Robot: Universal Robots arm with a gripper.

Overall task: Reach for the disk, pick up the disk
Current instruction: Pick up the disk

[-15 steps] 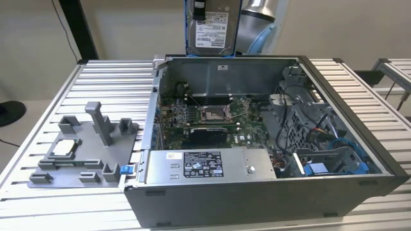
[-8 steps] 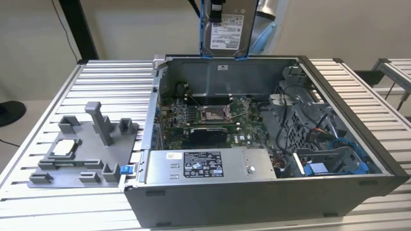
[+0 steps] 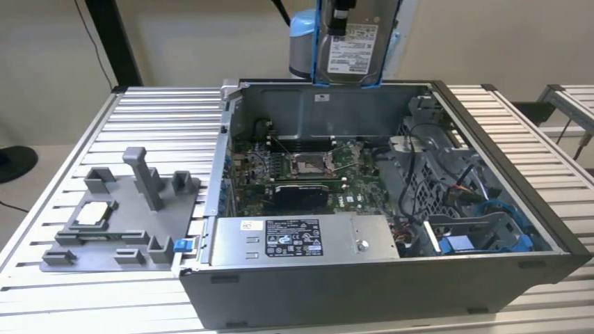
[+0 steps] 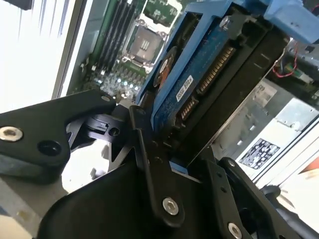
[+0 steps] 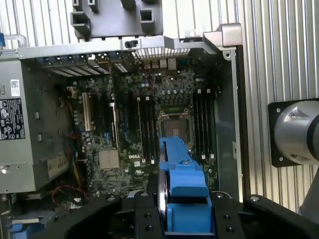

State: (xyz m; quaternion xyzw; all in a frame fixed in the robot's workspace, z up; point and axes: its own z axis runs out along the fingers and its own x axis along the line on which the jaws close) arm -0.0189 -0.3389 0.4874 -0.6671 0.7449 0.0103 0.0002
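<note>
we are holding the flat silver-grey metal disk (image 3: pixel 351 50) in its blue plastic bracket (image 5: pixel 183 179) above the open computer case (image 3: pixel 483 278), black fingers (image 4: pixel 154 174) clamping its edges; it is likely stiff, weighty and shock-sensitive.

Evenly and softly lit from above in the exterior view; only faint shadows under the grey fixture (image 3: pixel 121 223) on the ribbed worktop (image 3: pixel 55 292). Dim inside the open computer case (image 3: pixel 371 278), darkest along its near wall. Blown out to plain white beside the case in the second wrist view, with the black end effector (image 4: pixel 172 162) soft and out of focus up close and the motherboard (image 4: pixel 134 45) slightly blurred. Sharper in the first wrist view, mild glare on the worktop ribs, blue bracket (image 5: pixel 182 191) a little soft.
</note>
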